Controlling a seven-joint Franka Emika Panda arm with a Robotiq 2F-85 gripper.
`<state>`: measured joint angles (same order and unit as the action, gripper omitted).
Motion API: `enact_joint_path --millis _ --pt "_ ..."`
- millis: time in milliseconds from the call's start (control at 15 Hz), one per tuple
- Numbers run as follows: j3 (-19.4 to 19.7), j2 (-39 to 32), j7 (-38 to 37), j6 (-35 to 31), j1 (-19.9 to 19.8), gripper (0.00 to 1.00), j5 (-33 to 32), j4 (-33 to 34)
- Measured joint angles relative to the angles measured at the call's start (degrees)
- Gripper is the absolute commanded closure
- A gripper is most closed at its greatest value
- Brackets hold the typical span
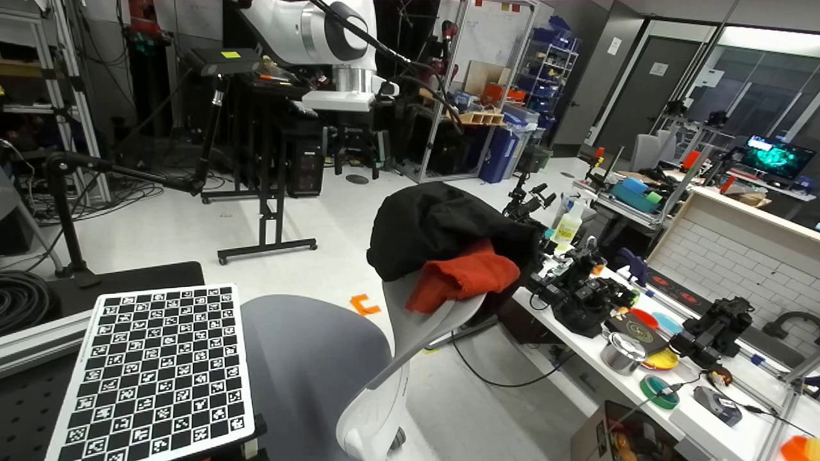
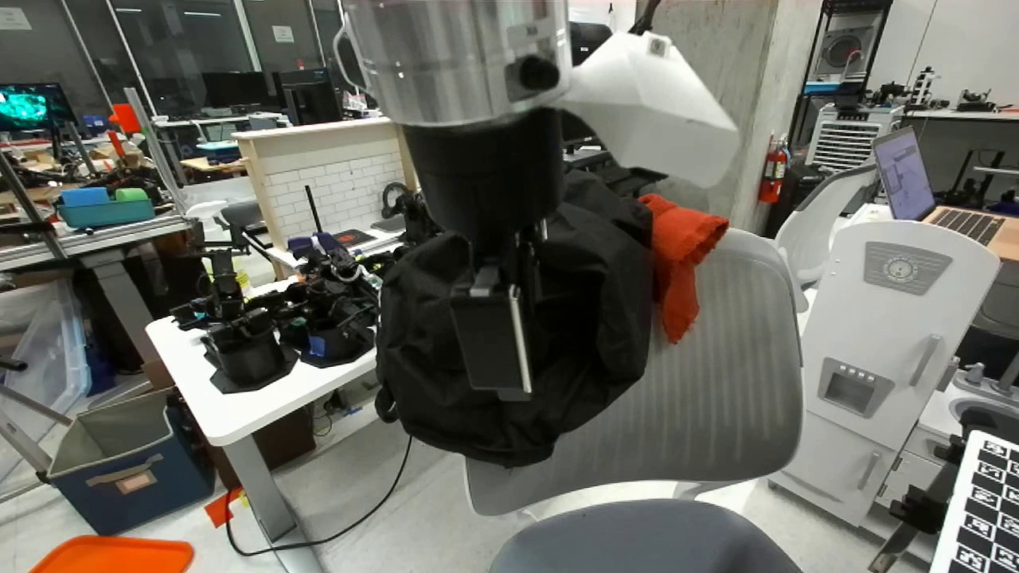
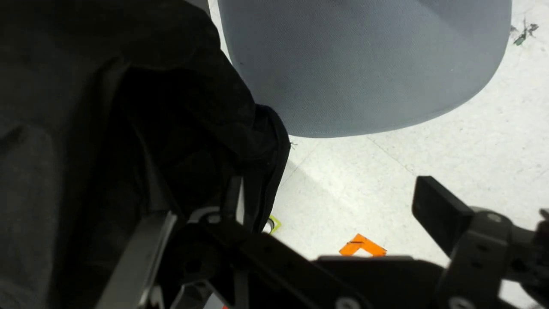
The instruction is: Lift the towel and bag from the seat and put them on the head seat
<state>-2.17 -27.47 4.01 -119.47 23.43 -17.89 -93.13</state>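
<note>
A black bag [image 1: 435, 224] hangs over the top of a grey chair's backrest [image 2: 724, 374]; it also shows in an exterior view [image 2: 589, 350] and at the left of the wrist view [image 3: 128, 141]. A red-orange towel [image 1: 471, 275] is draped beside it on the same backrest, also in an exterior view [image 2: 681, 247]. The chair's grey seat [image 1: 314, 365] is bare where visible, also in the wrist view [image 3: 364, 64]. My gripper [image 1: 357, 171] is open, empty, pointing down, apart from the bag. In the wrist view [image 3: 329, 189] one finger overlaps the bag's edge, with floor between the fingers.
A checkered board [image 1: 160, 365] stands beside the seat. A white table [image 2: 191, 382] with small black robot arms [image 2: 247, 342] is behind the backrest. A toy fridge [image 2: 884, 382] stands near the chair. A black stand [image 1: 266, 218] is near my arm. Orange tape [image 3: 362, 245] marks the floor.
</note>
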Motion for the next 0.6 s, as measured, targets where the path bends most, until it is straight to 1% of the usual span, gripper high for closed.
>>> enact_joint_path --millis 200,600 --pt "-1.0 3.9 -1.4 -0.7 0.0 0.00 -1.1 -5.2" --pt "-1.0 4.8 -1.4 -0.9 -0.3 0.00 -1.1 -6.4"
